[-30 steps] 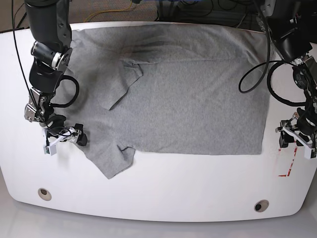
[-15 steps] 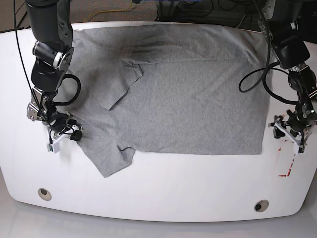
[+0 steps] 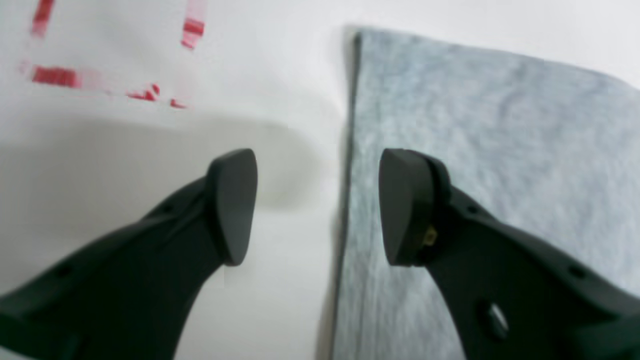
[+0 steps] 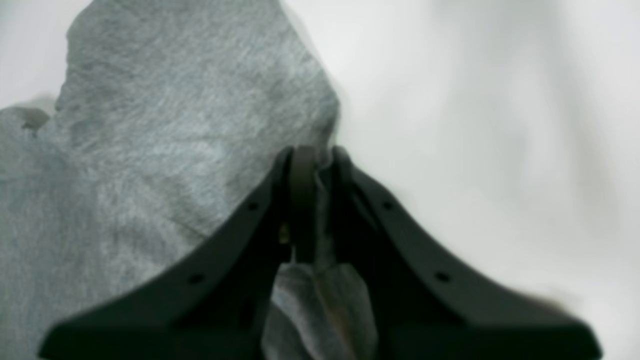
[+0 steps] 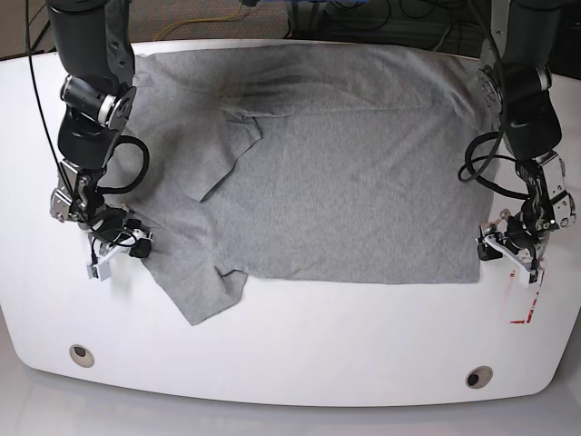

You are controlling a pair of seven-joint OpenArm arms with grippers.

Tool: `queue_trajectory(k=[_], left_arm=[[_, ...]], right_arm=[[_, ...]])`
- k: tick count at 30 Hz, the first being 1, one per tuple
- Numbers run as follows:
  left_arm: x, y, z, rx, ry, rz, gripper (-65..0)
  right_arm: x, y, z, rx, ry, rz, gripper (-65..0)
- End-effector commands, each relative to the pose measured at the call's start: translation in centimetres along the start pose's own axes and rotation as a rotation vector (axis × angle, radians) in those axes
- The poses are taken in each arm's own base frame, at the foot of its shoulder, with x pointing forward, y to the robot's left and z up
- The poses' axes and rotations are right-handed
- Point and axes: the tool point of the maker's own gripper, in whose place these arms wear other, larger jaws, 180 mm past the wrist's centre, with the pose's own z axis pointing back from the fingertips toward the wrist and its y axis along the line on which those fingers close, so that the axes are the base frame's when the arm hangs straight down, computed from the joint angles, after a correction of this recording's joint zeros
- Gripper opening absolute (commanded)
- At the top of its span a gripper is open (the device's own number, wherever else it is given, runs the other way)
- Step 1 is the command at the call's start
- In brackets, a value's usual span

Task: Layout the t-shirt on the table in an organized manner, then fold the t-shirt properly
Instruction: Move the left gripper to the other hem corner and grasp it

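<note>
No readable text or labels appear anywhere, though both wrist views are blurred.

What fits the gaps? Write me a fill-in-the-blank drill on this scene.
1. The right pincer is shut on the ____.
2. The left pincer is ____, straddling the t-shirt edge.
3. The tape marks on the table are ____.

Missing words: t-shirt; open; red
</note>
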Motion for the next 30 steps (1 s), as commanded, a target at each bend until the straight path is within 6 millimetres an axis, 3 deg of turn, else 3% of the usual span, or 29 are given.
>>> queue_trajectory(k=[1, 13, 17, 26, 30], left_arm=[[2.8, 0.0, -0.2, -0.006, -0.068, 0.004, -28.6], [1.7, -0.9, -1.8, -0.021, -0.042, 0.051, -28.6], [1.4, -2.7, -2.4, -0.053, -0.035, 0.056, -28.6], [0.7, -4.6, -3.0, -0.085, -0.004, 0.058, -29.2], [0.5, -5.6, -3.3, -0.101, -0.002, 0.060, -34.3]], right_arm=[[2.5, -0.2, 0.6, -0.001, -0.054, 0.018, -59.0], [2.4, -0.3, 0.6, -0.001, -0.053, 0.018, -59.0], [2.4, -0.2, 0.5, 0.000, -0.053, 0.017, -59.0], [2.3, -0.2, 0.5, 0.000, -0.051, 0.017, -59.0], [2.3, -0.2, 0.5, 0.000, -0.051, 0.017, -59.0]])
